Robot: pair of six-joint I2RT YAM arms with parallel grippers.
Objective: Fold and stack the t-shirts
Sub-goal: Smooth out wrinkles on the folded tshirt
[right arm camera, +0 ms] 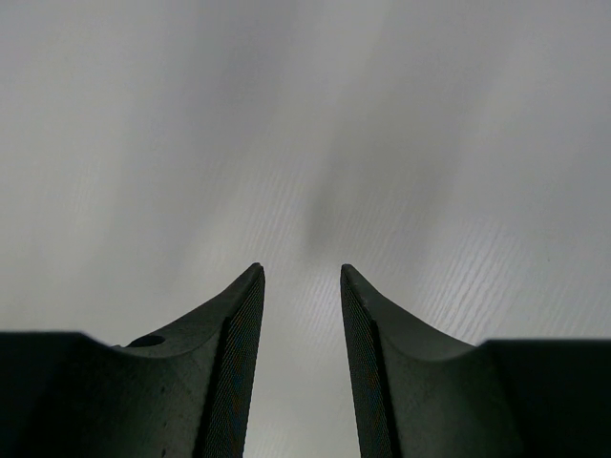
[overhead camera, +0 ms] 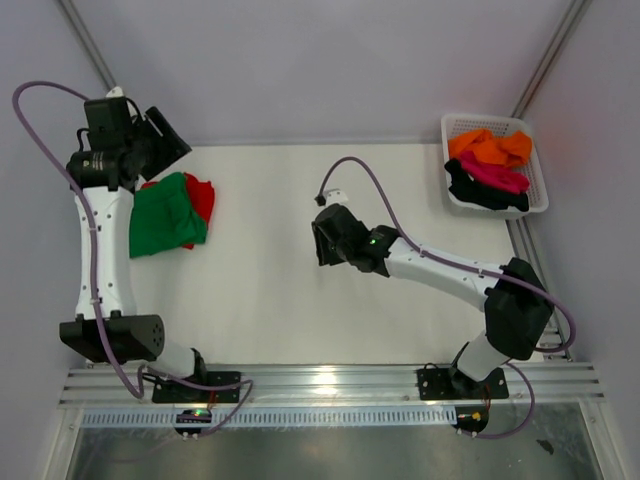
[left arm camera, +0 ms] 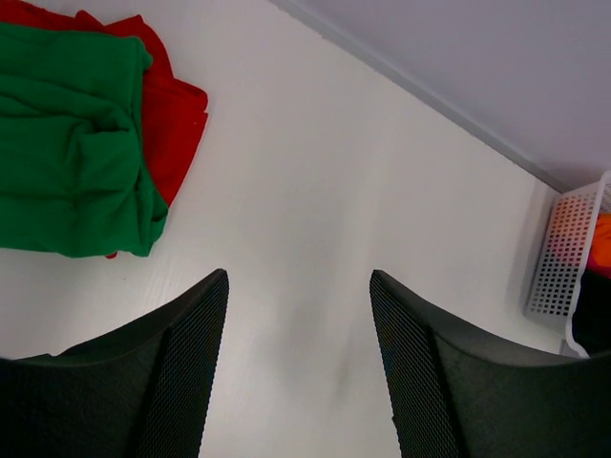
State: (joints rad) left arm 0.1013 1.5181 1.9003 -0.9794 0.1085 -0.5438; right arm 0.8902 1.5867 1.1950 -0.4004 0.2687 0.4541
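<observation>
A bright green t-shirt [overhead camera: 165, 216] lies folded on top of a red t-shirt [overhead camera: 204, 194] at the table's left side. In the left wrist view the green t-shirt [left arm camera: 67, 143] covers most of the red t-shirt [left arm camera: 174, 119]. My left gripper [overhead camera: 172, 148] hovers just behind this pile, open [left arm camera: 299, 277], with only bare table between its fingers. My right gripper [overhead camera: 322, 243] is over the middle of the table, open [right arm camera: 302, 270] and empty. Orange [overhead camera: 490, 147], magenta [overhead camera: 495, 175] and black [overhead camera: 480, 192] t-shirts lie crumpled in the basket.
The white mesh basket [overhead camera: 538, 170] stands at the back right corner; its wall [left arm camera: 563, 258] shows at the right edge of the left wrist view. The white table [overhead camera: 270, 290] runs to grey walls behind and a metal rail [overhead camera: 330, 382] in front.
</observation>
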